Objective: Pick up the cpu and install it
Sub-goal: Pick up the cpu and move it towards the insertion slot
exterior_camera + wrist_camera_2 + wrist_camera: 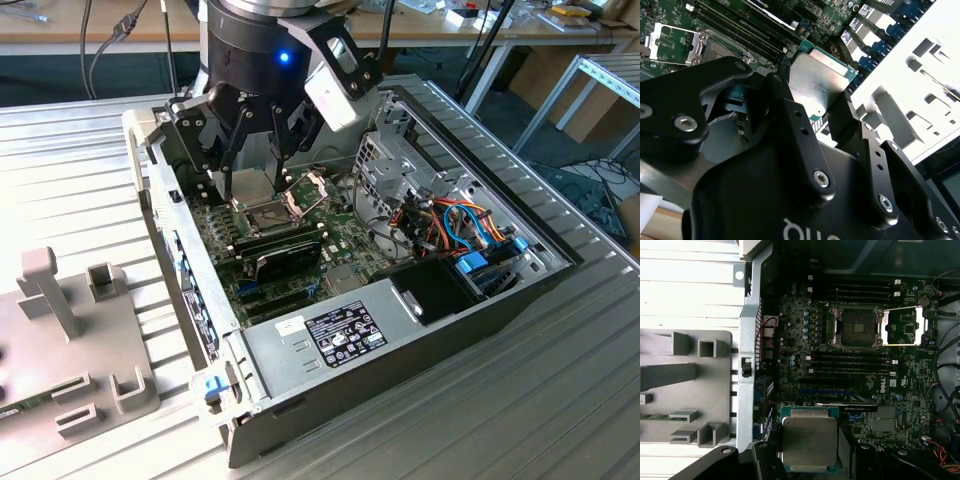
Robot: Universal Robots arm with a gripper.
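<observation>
Your pincer clamps the cpu between its fingers above the motherboard; pickup looks done, but the open socket ahead of the pincer lies empty, install not yet done.

Probably a lab: opened computer case on slatted metal table, workbenches behind.

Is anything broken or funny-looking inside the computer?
Nothing looks broken. The socket frame is flipped open beside the bare socket, and the cpu is not in it: the gripper holds it above the motherboard.
</observation>
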